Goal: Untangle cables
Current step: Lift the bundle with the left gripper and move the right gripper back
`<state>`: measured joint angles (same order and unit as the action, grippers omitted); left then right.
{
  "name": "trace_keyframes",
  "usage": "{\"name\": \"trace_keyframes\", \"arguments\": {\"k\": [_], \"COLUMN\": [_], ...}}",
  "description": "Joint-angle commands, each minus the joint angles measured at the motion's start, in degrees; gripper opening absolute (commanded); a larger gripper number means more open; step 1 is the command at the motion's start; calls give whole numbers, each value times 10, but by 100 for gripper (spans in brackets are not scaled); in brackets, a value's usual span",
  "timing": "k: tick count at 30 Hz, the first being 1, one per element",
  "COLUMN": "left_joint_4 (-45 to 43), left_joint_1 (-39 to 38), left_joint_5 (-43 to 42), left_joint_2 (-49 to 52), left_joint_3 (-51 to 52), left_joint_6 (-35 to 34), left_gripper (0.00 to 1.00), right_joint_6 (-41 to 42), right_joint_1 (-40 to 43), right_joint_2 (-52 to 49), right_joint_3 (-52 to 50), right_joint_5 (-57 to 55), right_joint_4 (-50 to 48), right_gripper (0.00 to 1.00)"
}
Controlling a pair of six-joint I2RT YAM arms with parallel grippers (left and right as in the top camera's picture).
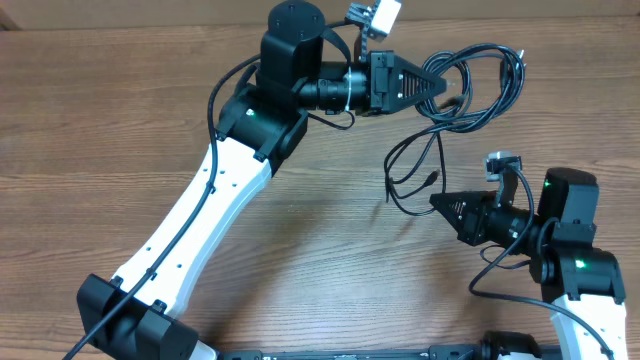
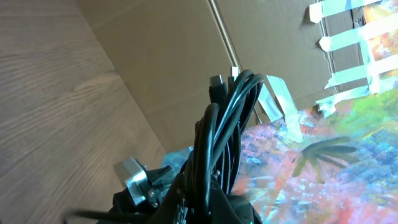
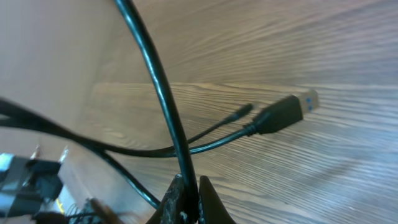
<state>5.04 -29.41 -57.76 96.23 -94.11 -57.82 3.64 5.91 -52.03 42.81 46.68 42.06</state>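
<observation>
Right gripper [image 3: 186,198]: jaws fully closed, pinching one strand [image 3: 165,106] of the cables [image 2: 214,143] at the very fingertips. From the pinch the strand rises toward the left gripper's bunch. Just beyond the tips, hanging in the air, are two loose ends, a USB plug [image 3: 287,111] and a thin plug [image 3: 241,112]. Their long axes are roughly parallel, crossing in front of the gripper rather than pointing at it. Left gripper [image 1: 441,88]: also closed, clamped on a bunch of several loops that spill past its fingertips. They clear the table. The grippers are well apart, with slack cord looping between them. Judgement: the coming move turns on the line from the right pinch to the left bunch, and drawing apart along it should tighten the slack. The right gripper is nearer the loose ends.
</observation>
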Motion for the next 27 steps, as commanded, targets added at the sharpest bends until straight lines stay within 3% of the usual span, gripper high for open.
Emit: {"name": "trace_keyframes", "arguments": {"k": [1,13,14,15,16,17,18,19,27], "left_joint_4": [-6,-2,6,13,24,40,49,62,176], "left_joint_1": [20,26,26,26,25,25,25,26,25], "left_joint_5": [-23,-39,-41,-43,-45,-44,-42,-41,113], "left_joint_2": [-6,-6,-6,-6,-6,-6,-6,-6,-6], "left_joint_3": [-9,-9,-9,-9,-9,-9,-9,-9,-9], "left_joint_6": [39,125,139,155,177,200,213,232,296], "left_gripper": [4,4,4,4,4,4,4,4,4], "right_joint_6": [37,56,56,56,56,56,56,56,56], "right_joint_1": [-2,-2,-2,-2,-2,-2,-2,-2,-2], "right_joint_2": [-3,-3,-3,-3,-3,-3,-3,-3,-3], "right_joint_3": [4,4,4,4,4,4,4,4,4], "right_joint_5": [-73,-93,-91,-90,-85,-77,-73,-70,-42], "right_joint_4": [0,3,2,3,3,3,3,2,-8], "right_gripper": [4,6,13,27,42,67,86,97,100]}}
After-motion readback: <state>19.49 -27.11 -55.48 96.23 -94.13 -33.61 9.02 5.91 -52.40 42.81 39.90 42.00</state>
